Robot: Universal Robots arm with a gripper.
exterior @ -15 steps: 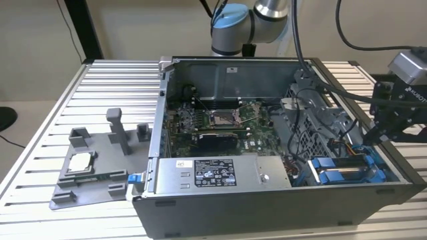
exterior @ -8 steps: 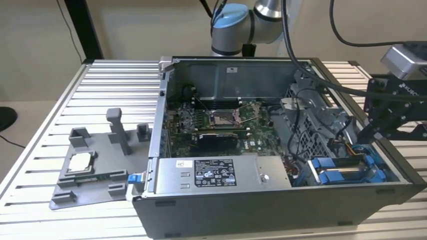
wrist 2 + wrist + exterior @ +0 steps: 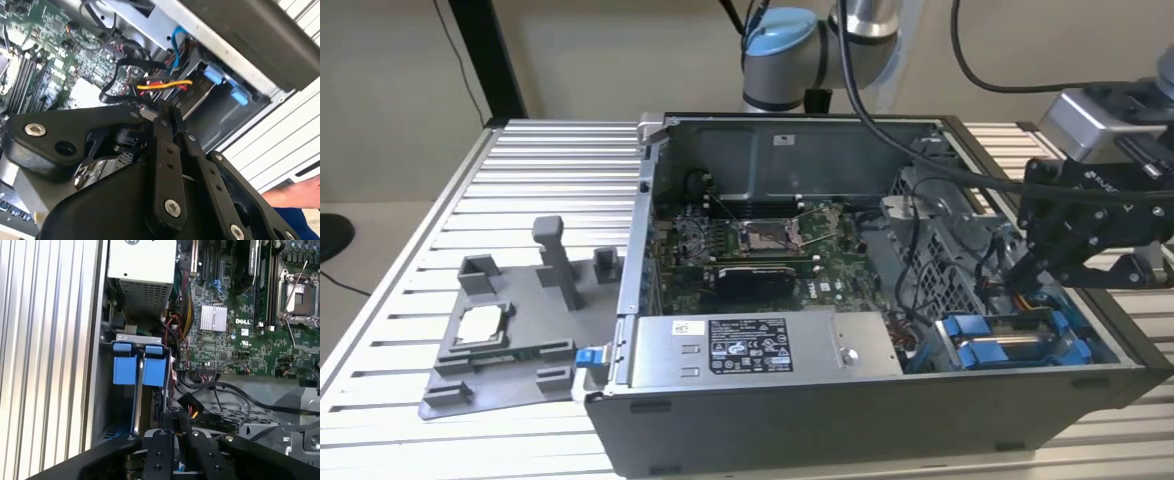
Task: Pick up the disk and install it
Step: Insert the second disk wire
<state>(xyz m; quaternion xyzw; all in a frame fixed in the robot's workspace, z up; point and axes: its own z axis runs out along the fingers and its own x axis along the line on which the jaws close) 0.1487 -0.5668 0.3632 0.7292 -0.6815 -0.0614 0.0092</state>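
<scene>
The disk (image 3: 987, 342) sits in the drive bay at the near corner of the open computer case, on the exterior view's right, with only its blue carrier tabs and a strip of grey metal showing. In both wrist views the blue tabs of the disk (image 3: 125, 369) (image 3: 216, 75) stand upright in the bay. My black gripper (image 3: 1018, 288) hangs just above the bay, over the cables beside the disk. Its fingers are shut together, gripper (image 3: 176, 416) (image 3: 168, 109), with nothing seen between them.
A long grey power-supply box (image 3: 747, 345) lies along the case's near wall. The motherboard (image 3: 761, 245) fills the middle, with red and yellow cables (image 3: 162, 86) beside the bay. A grey fixture plate (image 3: 507, 345) holding a small chip lies on the slatted table (image 3: 400, 250). A hand (image 3: 300, 192) shows beyond the case.
</scene>
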